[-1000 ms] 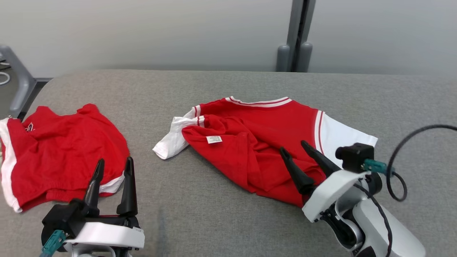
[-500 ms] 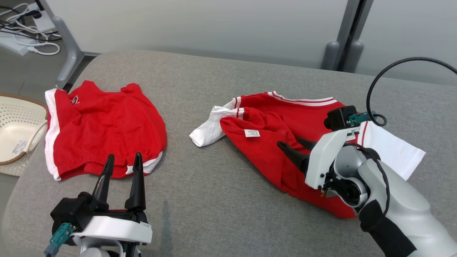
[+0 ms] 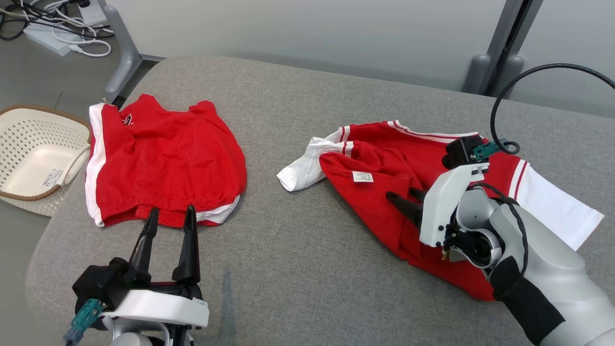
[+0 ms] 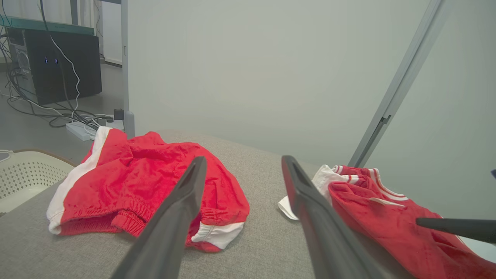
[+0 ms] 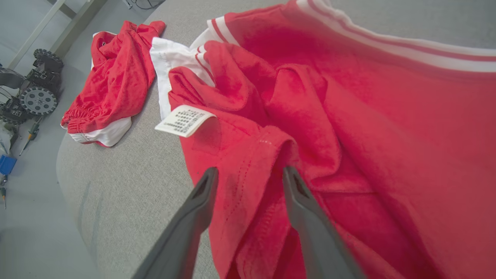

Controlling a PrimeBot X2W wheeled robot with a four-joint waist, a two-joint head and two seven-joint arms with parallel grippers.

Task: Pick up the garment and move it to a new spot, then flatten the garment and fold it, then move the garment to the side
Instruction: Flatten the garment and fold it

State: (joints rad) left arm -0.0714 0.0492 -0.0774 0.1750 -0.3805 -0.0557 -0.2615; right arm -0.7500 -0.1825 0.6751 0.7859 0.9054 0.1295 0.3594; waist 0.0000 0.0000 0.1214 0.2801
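Now the open right hand [image 3: 401,193] is straddling a fold of the shirt [image 3: 379,158].
Pinching deep over it is looking safest; the left hand [image 3: 173,210] is idling open.

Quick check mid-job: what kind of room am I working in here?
Probably a robotics lab or test room, not a home: a grey padded worktable, a cabled power strip on the bare floor, and a computer tower with trailing wires.

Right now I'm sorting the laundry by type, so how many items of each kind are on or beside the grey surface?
Red shorts: 1
Red-and-white shirt: 1
Cream basket: 1
Total: 3
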